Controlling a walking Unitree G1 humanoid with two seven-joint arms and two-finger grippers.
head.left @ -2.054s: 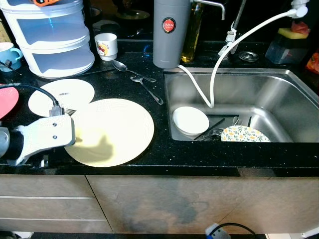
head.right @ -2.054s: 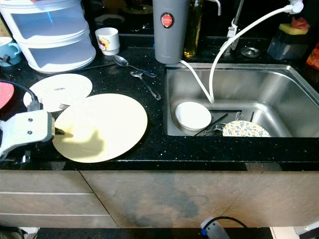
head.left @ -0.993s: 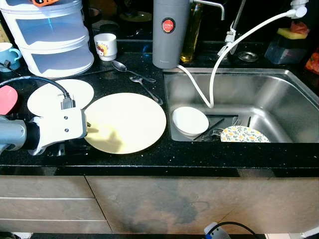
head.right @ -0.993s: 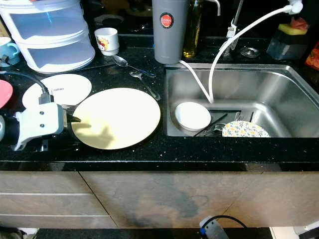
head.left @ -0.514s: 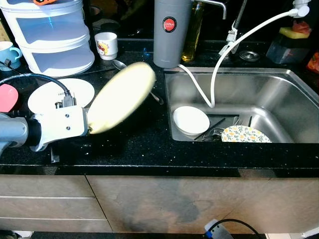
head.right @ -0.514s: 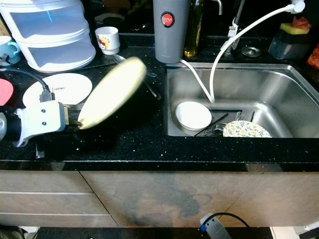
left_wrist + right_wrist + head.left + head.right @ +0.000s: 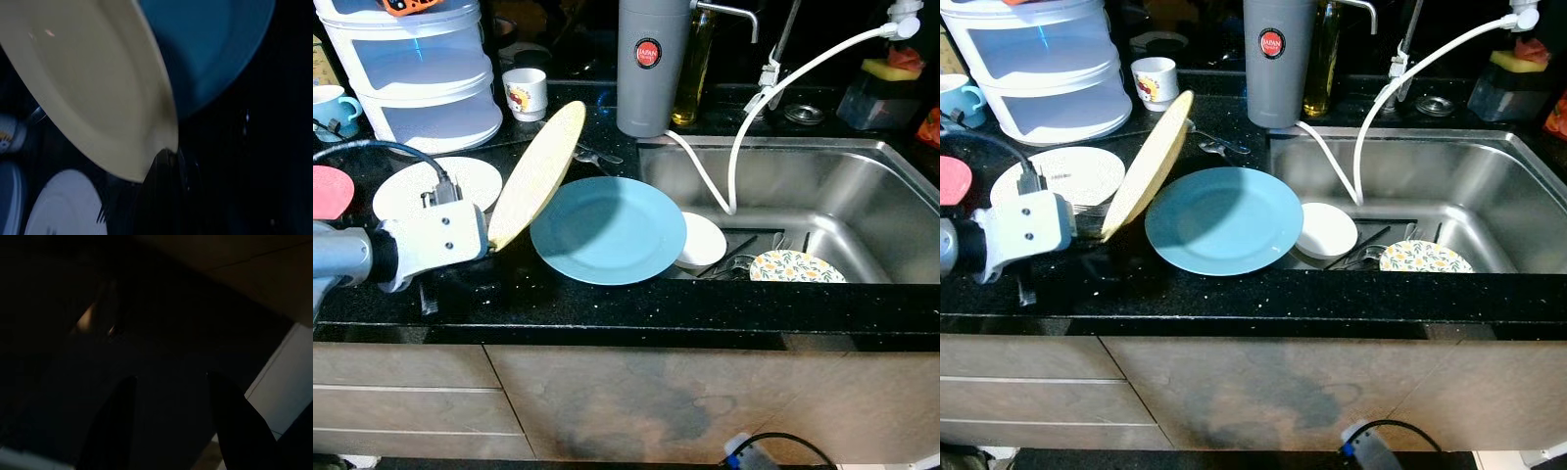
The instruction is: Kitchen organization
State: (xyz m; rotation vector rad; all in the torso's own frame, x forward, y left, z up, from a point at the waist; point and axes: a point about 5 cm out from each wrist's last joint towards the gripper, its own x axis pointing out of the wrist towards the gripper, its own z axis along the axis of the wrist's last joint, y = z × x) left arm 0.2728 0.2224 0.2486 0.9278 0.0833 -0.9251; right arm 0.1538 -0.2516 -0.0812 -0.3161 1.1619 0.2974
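Left pincer [image 7: 487, 247] tilts cream plate [image 7: 537, 174] above black countertop [image 7: 636, 304] beside sink [image 7: 862, 211].

Grey thermos [image 7: 651, 64] beside oil bottle [image 7: 690, 69]

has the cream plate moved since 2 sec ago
Yes. The cream plate, flat on the counter before, is now tipped up on edge in the left pincer, leaning toward the white mug, with a blue plate now on the counter beside it.

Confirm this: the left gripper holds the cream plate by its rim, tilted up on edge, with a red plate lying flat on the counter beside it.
Not quite. The flat plate is blue, as the left eye view shows. The left gripper does hold the cream plate tilted up by its rim.
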